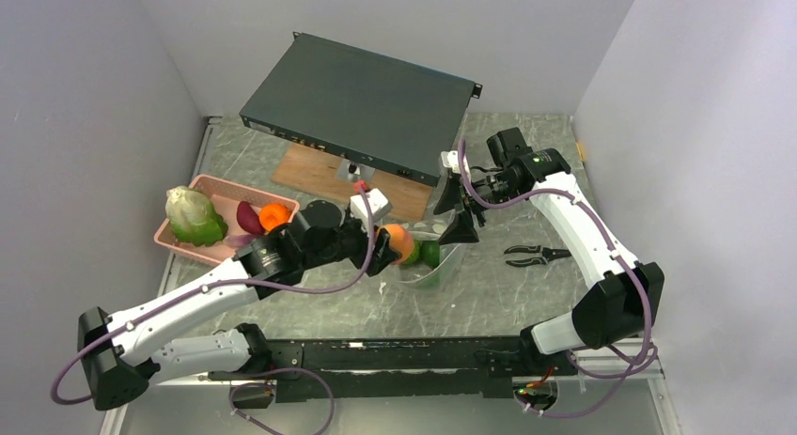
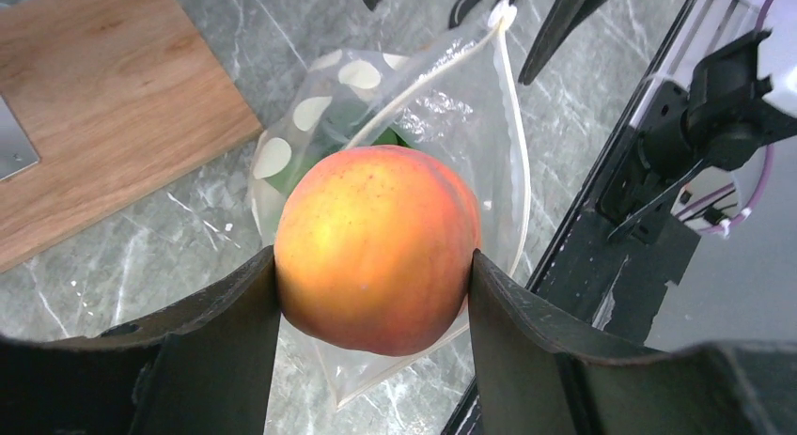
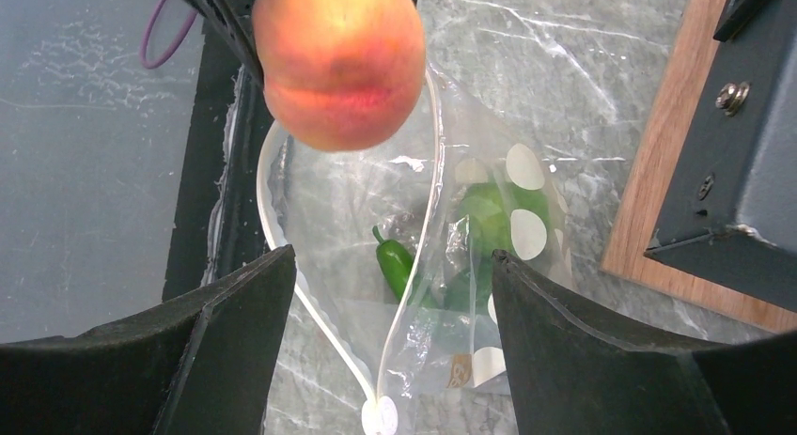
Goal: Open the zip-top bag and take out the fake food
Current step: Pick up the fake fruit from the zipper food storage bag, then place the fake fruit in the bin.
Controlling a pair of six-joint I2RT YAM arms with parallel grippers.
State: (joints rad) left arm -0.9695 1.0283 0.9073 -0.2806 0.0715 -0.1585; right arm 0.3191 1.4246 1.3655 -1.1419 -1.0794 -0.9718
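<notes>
My left gripper (image 2: 374,258) is shut on an orange-red peach (image 2: 376,238), a piece of the fake food, held just above the open mouth of the clear zip-top bag (image 2: 470,144). The top view shows the peach (image 1: 398,242) beside the bag (image 1: 444,266) at mid-table. A green pepper (image 3: 395,266) and another green piece (image 3: 489,214) lie inside the bag (image 3: 329,200). My right gripper (image 3: 393,255) hangs open over the bag's zip end, its fingers either side of the plastic and not touching it.
A pink basket (image 1: 174,242) at the left holds a pale leafy head (image 1: 193,217), a purple piece (image 1: 248,217) and an orange ball (image 1: 274,214). Black pliers (image 1: 536,256) lie to the right. A black box (image 1: 362,106) and a wooden board (image 1: 315,172) stand behind.
</notes>
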